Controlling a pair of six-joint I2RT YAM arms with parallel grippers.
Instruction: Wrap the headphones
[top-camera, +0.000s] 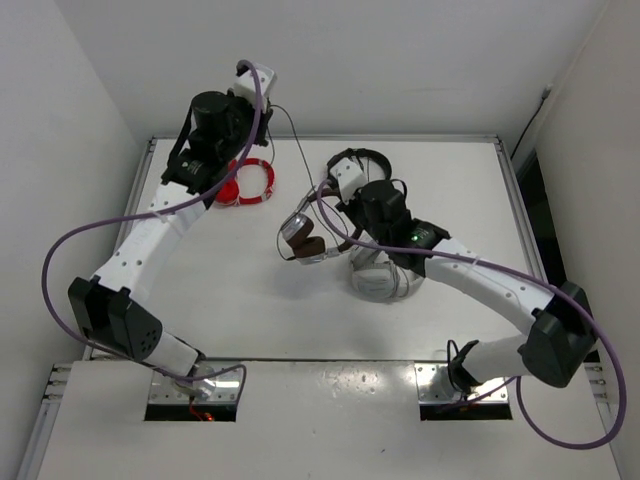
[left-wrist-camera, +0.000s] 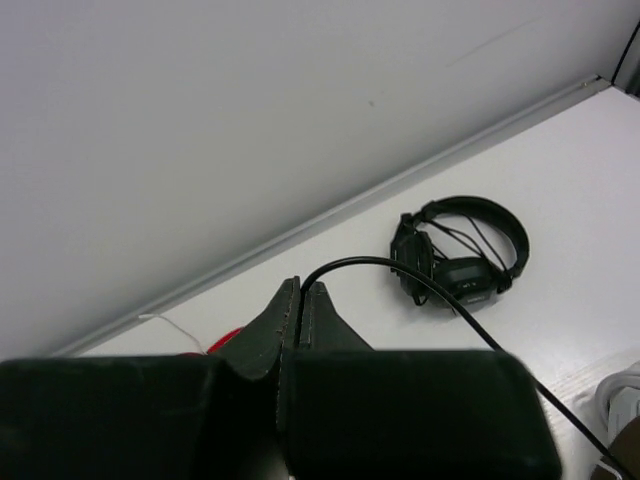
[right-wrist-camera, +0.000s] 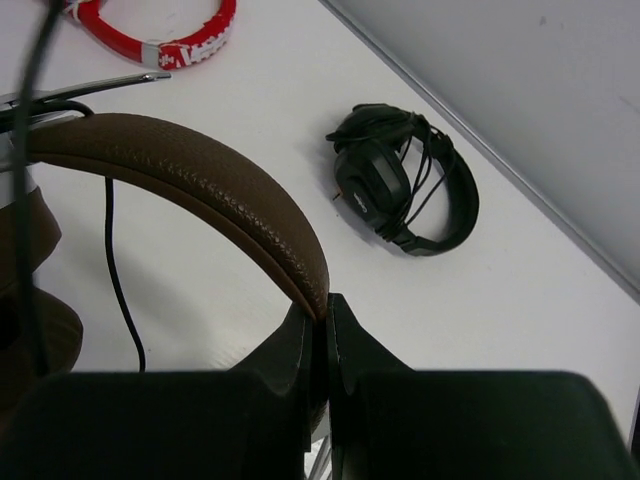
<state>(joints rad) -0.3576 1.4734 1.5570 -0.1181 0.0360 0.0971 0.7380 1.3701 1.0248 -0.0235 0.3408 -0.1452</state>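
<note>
Headphones (top-camera: 300, 240): lifted over mid-tabletop (top-camera: 240, 300).
Right jaws: clamped on the brown headband (right-wrist-camera: 200, 185).
Left jaws: together, pinching the thin black cable (left-wrist-camera: 440, 295), raised above red headphones (top-camera: 245, 183) at back left.
Black headphones (right-wrist-camera: 405, 185): lying near the rear edge.

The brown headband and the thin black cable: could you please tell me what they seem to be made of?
The headband is probably leather or imitation leather, matte brown, judging by its pebbled grain and ridged edge. The cable likely has a rubber or plastic sheath, smooth black with a slight sheen; the pictures cannot settle which.
</note>
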